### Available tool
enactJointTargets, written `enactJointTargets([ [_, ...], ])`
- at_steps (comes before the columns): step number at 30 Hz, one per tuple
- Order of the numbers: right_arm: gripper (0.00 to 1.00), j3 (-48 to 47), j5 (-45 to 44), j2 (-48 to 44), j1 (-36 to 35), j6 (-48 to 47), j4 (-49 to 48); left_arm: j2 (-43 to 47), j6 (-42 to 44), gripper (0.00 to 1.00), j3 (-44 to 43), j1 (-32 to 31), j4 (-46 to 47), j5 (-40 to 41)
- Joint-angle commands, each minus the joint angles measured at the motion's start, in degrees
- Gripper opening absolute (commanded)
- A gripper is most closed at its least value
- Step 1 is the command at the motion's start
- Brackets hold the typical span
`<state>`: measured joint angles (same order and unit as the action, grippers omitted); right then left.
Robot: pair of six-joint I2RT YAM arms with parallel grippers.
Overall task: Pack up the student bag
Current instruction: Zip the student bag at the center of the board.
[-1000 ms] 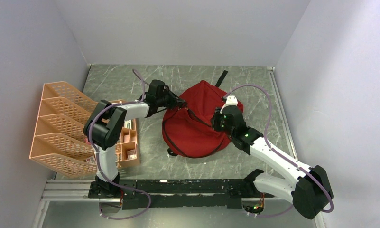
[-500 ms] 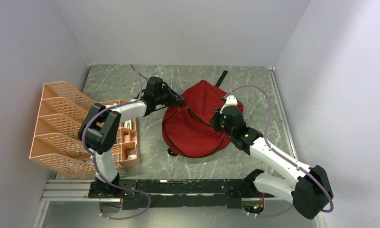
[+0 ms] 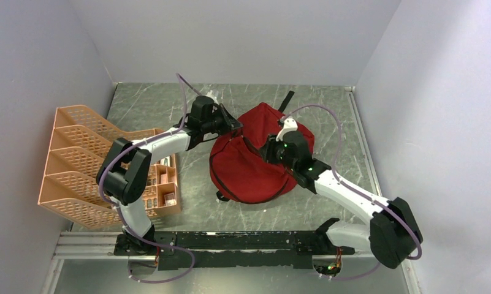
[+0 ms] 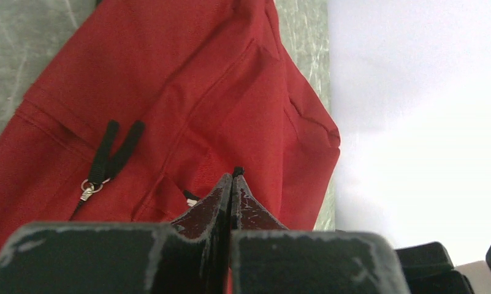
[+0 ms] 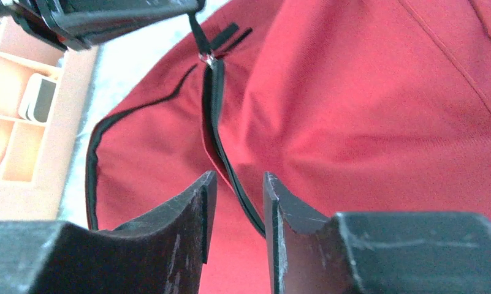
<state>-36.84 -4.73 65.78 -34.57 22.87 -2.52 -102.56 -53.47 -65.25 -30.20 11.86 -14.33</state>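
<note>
Right claw (image 5: 235, 184) wider (over student bag (image 5: 365, 110))

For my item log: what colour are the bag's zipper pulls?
Black zipper pulls on the red student bag; clearest in left wrist view.

Two arms, white link shells, black joint housings: left arm (image 3: 163, 142), right arm (image 3: 347, 193). Lilac cable (image 3: 182, 98) looped along each. Green lights (image 3: 284, 146) on right wrist. Left hand (image 4: 232, 177), right hand (image 5: 238, 177): fingers (image 5: 187, 211) dark, wedge-shaped, scuffed grey. Black base rail (image 3: 230, 242).
</note>
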Motion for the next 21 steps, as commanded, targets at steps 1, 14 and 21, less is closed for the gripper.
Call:
enactJointTargets([
  [1,0.38,-2.48,4.38,4.89,-0.12,-2.46,-12.01,2.28,3.29,0.05,-2.38,-0.71,1.07,-1.43],
  [14,0.47,-6.97,7.43,19.83,-0.1,-3.64,-26.81,2.29,3.19,0.05,-3.57,-0.99,-0.04,-1.68],
  [21,0.48,-8.92,1.52,18.94,0.01,-1.22,-22.74,0.42,5.79,0.06,-6.64,-1.01,-4.58,0.68],
])
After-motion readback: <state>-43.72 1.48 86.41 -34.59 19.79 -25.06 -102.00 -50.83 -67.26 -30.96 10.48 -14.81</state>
